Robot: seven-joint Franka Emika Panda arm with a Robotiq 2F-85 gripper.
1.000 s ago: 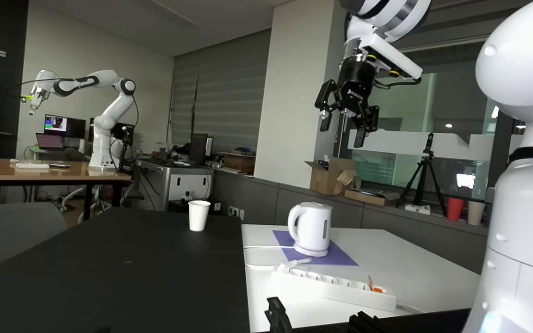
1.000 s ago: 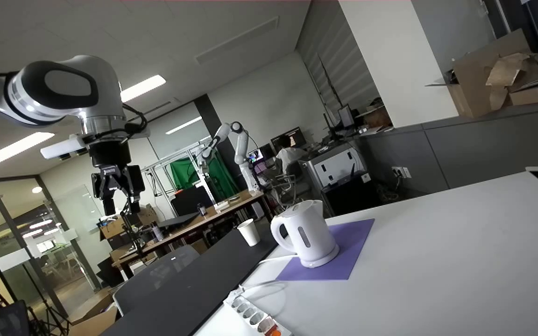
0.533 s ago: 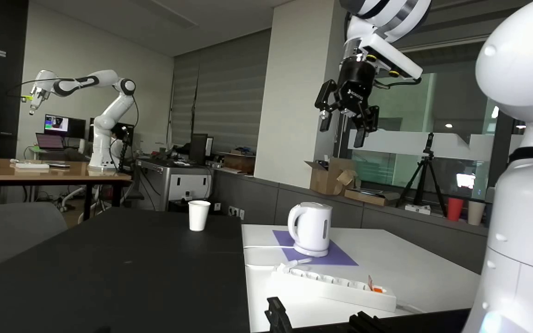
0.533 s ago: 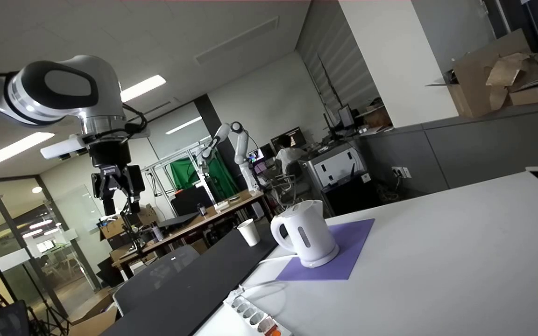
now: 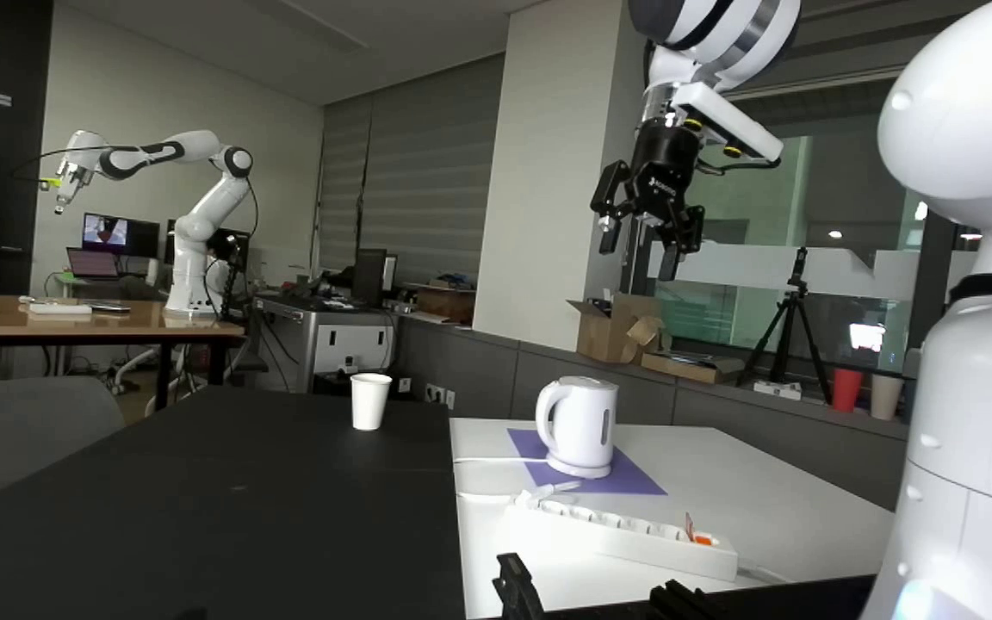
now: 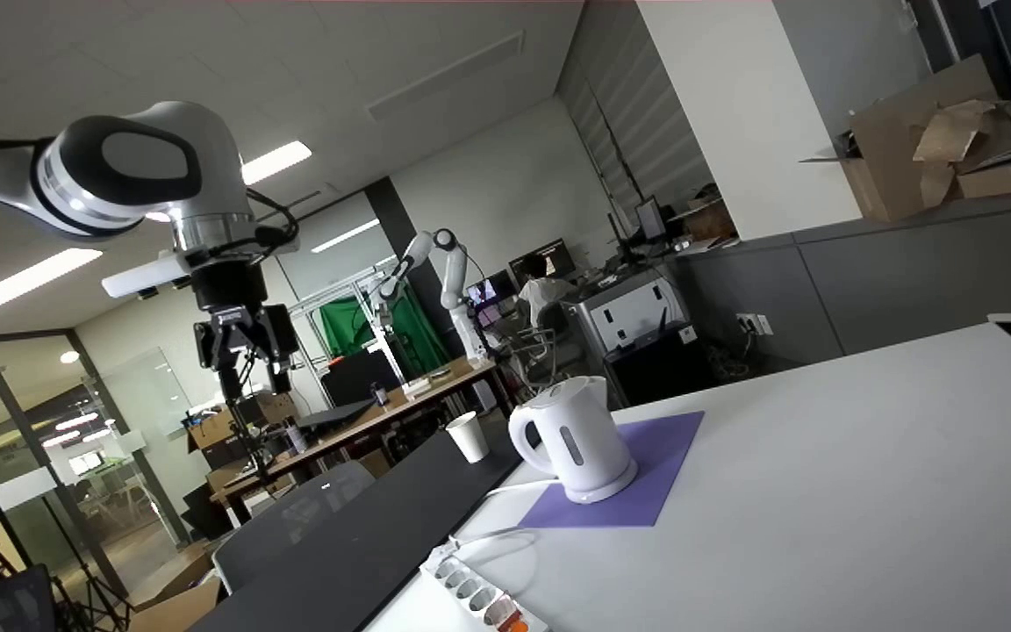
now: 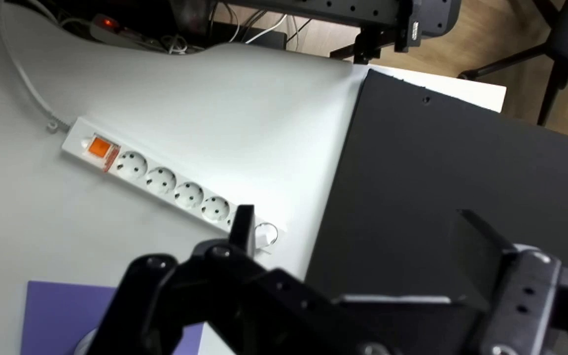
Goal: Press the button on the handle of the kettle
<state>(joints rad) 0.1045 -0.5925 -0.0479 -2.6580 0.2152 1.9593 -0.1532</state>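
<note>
Overhead, a black two-fingered metal gripper (image 5: 638, 252) hangs, empty fingers (image 7: 242, 226) spread, while well below, toward the wrist view's lower left, a white plastic kettle (image 5: 580, 430) stands on a purple sheet (image 5: 634, 480), its curved handle (image 5: 542, 417) facing the black tabletop (image 5: 289, 491).

Counted in an exterior view: one kettle (image 5: 583, 427), one purple sheet (image 5: 630, 479), one white cup (image 5: 370, 403) (kettle's nine o'clock), one power strip (image 5: 623, 540), two robot arms (image 5: 195, 227).
</note>
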